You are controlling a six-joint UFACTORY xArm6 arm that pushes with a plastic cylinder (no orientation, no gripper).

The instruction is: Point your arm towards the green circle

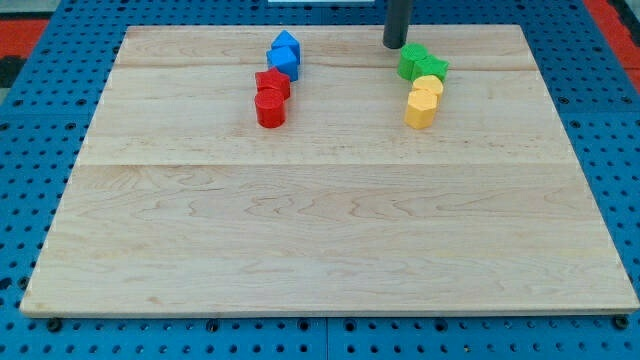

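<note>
We note first what cannot be resolved. The rod is cut off by the view's top edge, so only its lower section shows. The green pieces (422, 64) overlap one another; we can still separate a circle from the other green shape, and tell that there are two pieces. The same holds for the two yellow blocks (424, 102), stacked in view one behind the other, the front one angular, the rear one rounded but uncertain.

Nearest the view's bottom, the wooden board (330, 260) is bare across its whole lower half, bordered by a blue perforated table (20, 200).

Farther up, at the board's 11 o'clock, a red cylinder (270, 109) touches a second red block (273, 83) behind it. Just beyond, two blue blocks (285, 55) sit together, angular in outline.

At the board's 1 o'clock, the yellow blocks lie touching the green cluster above them.

Farthest, my tip (395, 45) rests just beside the green cluster, at its 10 o'clock, apparently touching or nearly so. The rod carries no jaws, so nothing is held or clamped.

Open board lies between the red-blue group and the green-yellow group, and to the view's right of the green cluster.
</note>
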